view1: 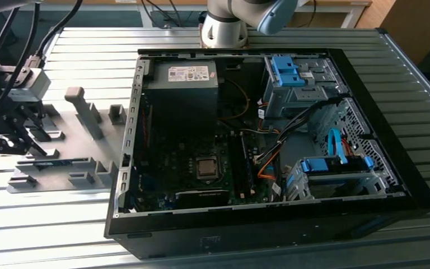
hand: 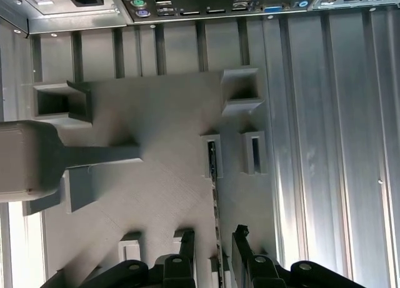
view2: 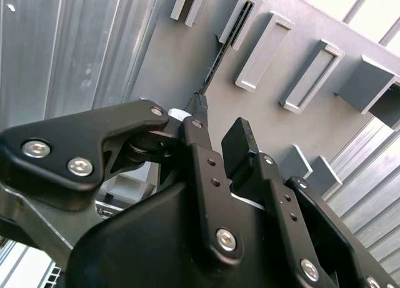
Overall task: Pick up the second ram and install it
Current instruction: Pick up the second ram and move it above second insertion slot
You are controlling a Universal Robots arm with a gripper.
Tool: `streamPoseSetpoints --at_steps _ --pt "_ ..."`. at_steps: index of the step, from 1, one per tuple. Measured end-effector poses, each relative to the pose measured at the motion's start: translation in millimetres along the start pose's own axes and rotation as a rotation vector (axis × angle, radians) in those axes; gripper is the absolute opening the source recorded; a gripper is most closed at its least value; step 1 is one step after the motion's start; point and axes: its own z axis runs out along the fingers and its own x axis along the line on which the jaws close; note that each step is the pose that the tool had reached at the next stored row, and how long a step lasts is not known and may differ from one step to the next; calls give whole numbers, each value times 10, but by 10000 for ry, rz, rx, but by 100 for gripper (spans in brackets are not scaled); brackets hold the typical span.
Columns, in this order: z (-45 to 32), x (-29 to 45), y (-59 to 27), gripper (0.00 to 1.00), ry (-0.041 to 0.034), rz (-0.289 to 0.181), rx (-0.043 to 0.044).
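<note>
Exterior view: gripper (view1: 7, 141) at the far left, low over the left edge of the grey fixture plate (view1: 69, 147). The second ram (view1: 54, 163) stands on its long edge in a slotted block on that plate, just beside the gripper. The open computer case (view1: 394, 185) sits to the right, well apart. First wrist view: fingers (hand: 186, 243) part open, straddling the ram's thin edge. There is a gap on each side and no grip.
</note>
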Motion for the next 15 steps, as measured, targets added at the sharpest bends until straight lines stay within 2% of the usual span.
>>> streamPoseSetpoints --at_steps 4,15 --pt "37 -2 -9 37 -1 0 2" --pt "44 -2 -10 37 0 0 1"
